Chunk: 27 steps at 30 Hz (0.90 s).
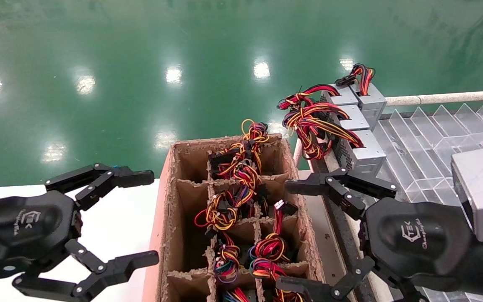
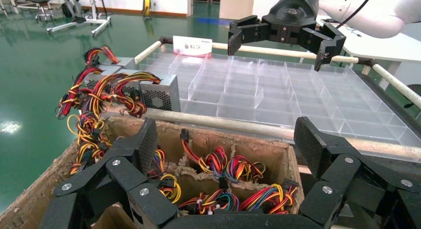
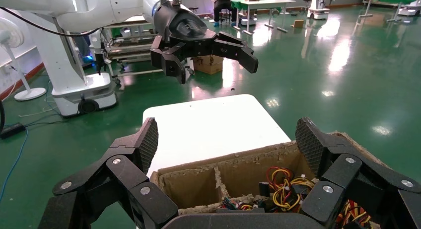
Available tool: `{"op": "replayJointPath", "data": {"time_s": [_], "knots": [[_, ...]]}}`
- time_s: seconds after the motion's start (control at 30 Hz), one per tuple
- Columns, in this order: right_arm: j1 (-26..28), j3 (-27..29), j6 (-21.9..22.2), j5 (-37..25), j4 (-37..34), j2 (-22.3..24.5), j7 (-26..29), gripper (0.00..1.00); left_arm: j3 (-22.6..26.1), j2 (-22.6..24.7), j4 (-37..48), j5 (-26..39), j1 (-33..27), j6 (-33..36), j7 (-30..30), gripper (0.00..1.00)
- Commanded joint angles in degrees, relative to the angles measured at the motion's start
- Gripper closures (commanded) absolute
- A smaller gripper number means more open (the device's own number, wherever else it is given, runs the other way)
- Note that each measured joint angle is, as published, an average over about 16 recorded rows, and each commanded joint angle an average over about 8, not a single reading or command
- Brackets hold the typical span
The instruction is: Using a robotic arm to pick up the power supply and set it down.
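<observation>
Two open tools [image 1: 151, 218] [image 1: 285, 235], four power supplies [image 1: 352, 134] on tray.

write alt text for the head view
Two open black grippers, left gripper and right gripper, flank a cardboard box whose cells hold wire bundles. Silver power supplies sit beyond it beside a clear tray.

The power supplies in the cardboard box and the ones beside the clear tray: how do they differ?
The power supplies in the cardboard box sit deep in dividers, so mostly wire bundles show. The power supplies beside the clear tray stand in a row, silver cases exposed. Both have red, yellow and black wires. Neither is held.
</observation>
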Motion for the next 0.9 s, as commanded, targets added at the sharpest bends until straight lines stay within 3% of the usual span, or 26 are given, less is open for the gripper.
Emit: {"op": "replayJointPath", "data": {"time_s": [0.03,0.4,0.43,0.67,0.7,0.9], "knots": [[0.0,0.0,0.0,0.0,0.0,0.0,0.0,0.00,0.0,0.0,0.0,0.0,0.0,0.0,0.0,0.00],[0.0,0.0,0.0,0.0,0.0,0.0,0.0,0.00,0.0,0.0,0.0,0.0,0.0,0.0,0.0,0.00],[0.0,0.0,0.0,0.0,0.0,0.0,0.0,0.00,0.0,0.0,0.0,0.0,0.0,0.0,0.0,0.09],[-0.1,0.0,0.0,-0.1,0.0,0.1,0.1,0.00,0.0,0.0,0.0,0.0,0.0,0.0,0.0,0.96],[0.0,-0.1,-0.1,-0.2,0.0,0.3,0.2,0.00,0.0,0.0,0.0,0.0,0.0,0.0,0.0,1.00],[0.5,-1.6,-0.8,-2.7,0.2,1.4,2.2,0.00,0.0,0.0,0.0,0.0,0.0,0.0,0.0,1.00]]}}
